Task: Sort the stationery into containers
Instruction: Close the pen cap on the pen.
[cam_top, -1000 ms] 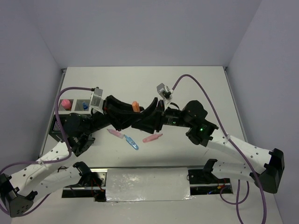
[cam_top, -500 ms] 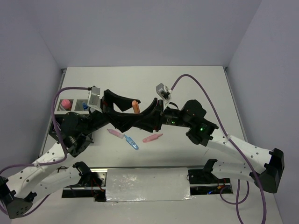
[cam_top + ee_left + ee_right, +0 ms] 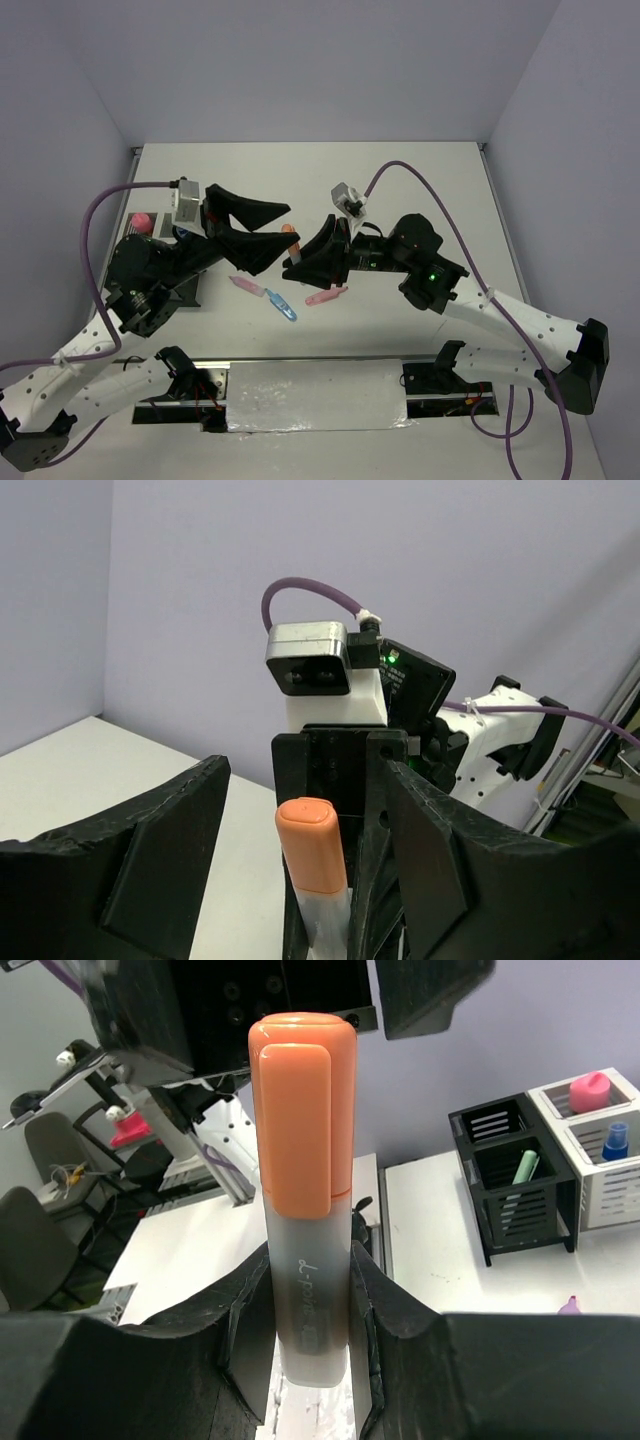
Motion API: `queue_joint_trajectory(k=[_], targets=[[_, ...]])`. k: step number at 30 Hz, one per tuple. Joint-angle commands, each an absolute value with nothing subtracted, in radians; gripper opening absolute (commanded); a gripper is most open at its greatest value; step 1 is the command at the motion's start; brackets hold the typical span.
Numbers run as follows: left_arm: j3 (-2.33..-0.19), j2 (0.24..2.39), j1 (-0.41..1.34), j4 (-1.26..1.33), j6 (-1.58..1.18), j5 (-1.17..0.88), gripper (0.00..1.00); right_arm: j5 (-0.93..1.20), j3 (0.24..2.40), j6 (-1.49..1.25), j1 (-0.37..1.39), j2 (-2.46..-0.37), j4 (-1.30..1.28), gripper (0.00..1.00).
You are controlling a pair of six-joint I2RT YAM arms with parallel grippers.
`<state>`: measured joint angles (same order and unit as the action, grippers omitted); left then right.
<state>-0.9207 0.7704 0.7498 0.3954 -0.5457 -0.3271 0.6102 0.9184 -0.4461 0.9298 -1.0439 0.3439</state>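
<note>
Right gripper (image 3: 305,1305): closed narrow on the clear lower barrel of the orange highlighter (image 3: 302,1150), held upright with its cap up at the centre of the right wrist view.
Left gripper (image 3: 272,226): jaws spread wide, just left of centre in the top view. In the left wrist view the highlighter stands between its fingers and touches neither.
Organizer (image 3: 520,1220): right edge of the right wrist view, black compartments to the left of the white ones.
Black compartment: green pen (image 3: 525,1167) inside.
White compartments: pink cap (image 3: 590,1090) in the upper one, blue cap (image 3: 615,1142) in the lower one.
Table (image 3: 420,190): left pink pen (image 3: 243,286), blue pen (image 3: 283,305) and right pink pen (image 3: 327,296) lie loose below the grippers in the top view.
</note>
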Motion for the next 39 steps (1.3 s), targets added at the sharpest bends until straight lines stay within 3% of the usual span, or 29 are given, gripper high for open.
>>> queue_joint_trajectory(k=[1, 4, 6, 7, 9, 10, 15, 24, 31, 34, 36, 39], targets=[[-0.957, 0.781, 0.755, 0.406, -0.522, -0.368, 0.76, 0.641, 0.96, -0.426, 0.934, -1.025, 0.359, 0.0], [-0.948, 0.795, 0.755, 0.422, -0.537, -0.397, 0.72, 0.637, 0.971, -0.419, 0.936, -1.026, 0.345, 0.0], [-0.943, 0.805, 0.755, 0.422, -0.541, -0.414, 0.62, 0.632, 0.98, -0.411, 0.933, -1.028, 0.334, 0.0], [-0.943, 0.807, 0.755, 0.422, -0.546, -0.416, 0.5, 0.627, 0.982, -0.407, 0.936, -1.025, 0.327, 0.0], [-0.937, 0.814, 0.755, 0.425, -0.557, -0.431, 0.38, 0.615, 0.989, -0.403, 0.933, -1.025, 0.322, 0.0], [-0.933, 0.815, 0.755, 0.426, -0.561, -0.434, 0.27, 0.612, 0.992, -0.394, 0.933, -1.023, 0.315, 0.0], [-0.879, 0.808, 0.755, 0.448, -0.603, -0.453, 0.0, 0.566, 1.017, -0.39, 0.933, -1.031, 0.342, 0.0], [-0.724, 0.824, 0.776, 0.522, -0.712, -0.497, 0.0, 0.566, 1.267, -0.325, 0.899, -1.129, 0.272, 0.0], [-0.657, 0.807, 0.877, 0.465, -0.67, -0.407, 0.0, 0.571, 1.492, -0.311, 0.885, -1.233, 0.192, 0.0], [-0.638, 0.781, 0.891, 0.421, -0.646, -0.336, 0.0, 0.587, 1.523, -0.299, 0.884, -1.261, 0.158, 0.0], [-0.67, 0.743, 0.891, 0.29, -0.614, -0.247, 0.0, 0.664, 1.418, -0.305, 0.888, -1.247, 0.207, 0.0], [-0.784, 0.695, 0.891, 0.093, -0.529, -0.007, 0.0, 0.715, 1.188, -0.321, 0.888, -1.197, 0.352, 0.2]])
